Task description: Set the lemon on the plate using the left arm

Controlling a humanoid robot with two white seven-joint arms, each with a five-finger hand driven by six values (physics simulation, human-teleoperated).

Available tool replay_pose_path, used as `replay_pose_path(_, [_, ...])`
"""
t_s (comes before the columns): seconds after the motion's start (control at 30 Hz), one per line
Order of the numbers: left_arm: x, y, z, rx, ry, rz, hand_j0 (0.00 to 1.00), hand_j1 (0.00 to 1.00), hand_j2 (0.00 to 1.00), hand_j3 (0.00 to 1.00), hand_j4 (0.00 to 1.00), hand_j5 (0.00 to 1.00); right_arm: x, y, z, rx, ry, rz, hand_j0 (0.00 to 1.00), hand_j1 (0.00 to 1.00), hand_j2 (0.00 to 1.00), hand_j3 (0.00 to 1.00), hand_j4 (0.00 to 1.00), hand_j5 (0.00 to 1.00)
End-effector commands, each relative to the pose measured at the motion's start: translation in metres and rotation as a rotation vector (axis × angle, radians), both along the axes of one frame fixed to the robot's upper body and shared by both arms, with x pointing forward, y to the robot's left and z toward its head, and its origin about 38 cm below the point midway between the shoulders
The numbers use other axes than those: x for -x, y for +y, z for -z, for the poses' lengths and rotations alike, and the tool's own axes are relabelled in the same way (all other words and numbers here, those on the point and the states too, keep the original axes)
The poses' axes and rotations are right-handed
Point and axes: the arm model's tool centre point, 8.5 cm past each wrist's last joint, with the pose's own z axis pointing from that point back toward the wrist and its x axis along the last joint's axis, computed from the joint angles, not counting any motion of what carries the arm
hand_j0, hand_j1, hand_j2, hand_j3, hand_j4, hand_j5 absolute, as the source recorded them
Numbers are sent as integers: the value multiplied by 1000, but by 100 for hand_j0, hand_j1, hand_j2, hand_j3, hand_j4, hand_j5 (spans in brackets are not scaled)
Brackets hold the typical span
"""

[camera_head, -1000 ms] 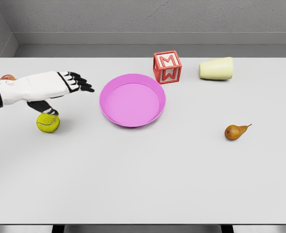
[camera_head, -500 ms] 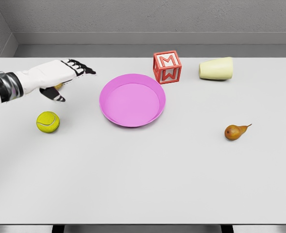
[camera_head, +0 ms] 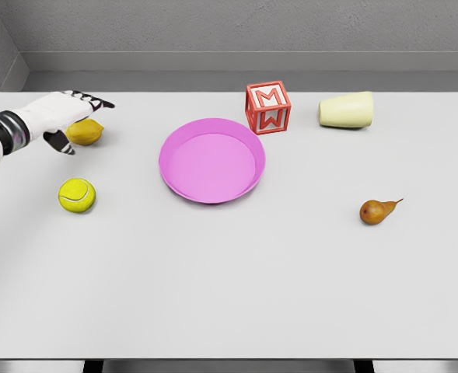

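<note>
The lemon lies at the far left of the desk, directly under the left hand. The extended fingers reach over its top; the thumb drops on its left side. The fingers are open and grip nothing. The plate sits well apart to the right. The desk is plain white, backed by a grey wall. The forearm is cut off by the left picture edge. Contact between hand and lemon cannot be determined.
</note>
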Motion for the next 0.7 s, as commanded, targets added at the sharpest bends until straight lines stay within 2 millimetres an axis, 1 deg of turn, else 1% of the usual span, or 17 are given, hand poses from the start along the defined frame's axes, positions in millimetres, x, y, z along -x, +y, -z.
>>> replay_pose_path(0.0, [-1,1,1,-58,-16,-1,100,100,100,100,100,100,0,0,0,1,0,0,100,100,100,100,100,100])
replay_pose_path(0.03, [-1,0,1,-88,-28,5,100,100,100,100,100,100,0,0,0,1,0,0,100,100,100,100,100,100])
replay_pose_path(0.13, [-5,-14,7,-136,-45,26,100,100,100,100,100,100,0,0,0,-1,0,0,100,100,100,100,100,100])
replay_pose_path(0.23, [-8,-8,9,-125,-36,4,100,100,100,100,100,100,0,0,0,-1,0,0,100,100,100,100,100,100])
replay_pose_path(0.3, [-8,-8,9,-116,-35,5,100,100,100,100,100,100,0,0,0,1,0,0,100,100,100,100,100,100])
replay_pose_path(0.4, [-14,-2,16,-120,-16,-26,100,100,100,100,100,100,0,0,0,-1,0,0,100,100,100,100,100,100])
replay_pose_path(0.43, [-14,-7,18,-118,-16,-20,100,100,100,100,100,100,0,0,0,-1,0,0,100,100,100,100,100,100])
replay_pose_path(0.53, [-15,-6,20,-115,-9,-24,100,100,100,100,100,100,0,0,0,1,0,0,100,100,100,100,100,100])
replay_pose_path(0.6, [-16,-10,20,-106,-10,-18,100,100,100,100,100,100,0,0,0,-1,0,0,100,100,100,100,100,100])
replay_pose_path(0.63, [-17,-11,16,-100,-16,-18,100,100,100,100,100,100,0,0,0,-1,0,0,100,100,100,100,100,100])
replay_pose_path(0.67, [-18,-9,17,-101,-15,-25,100,100,100,100,100,100,0,0,0,1,0,0,100,100,100,100,100,100])
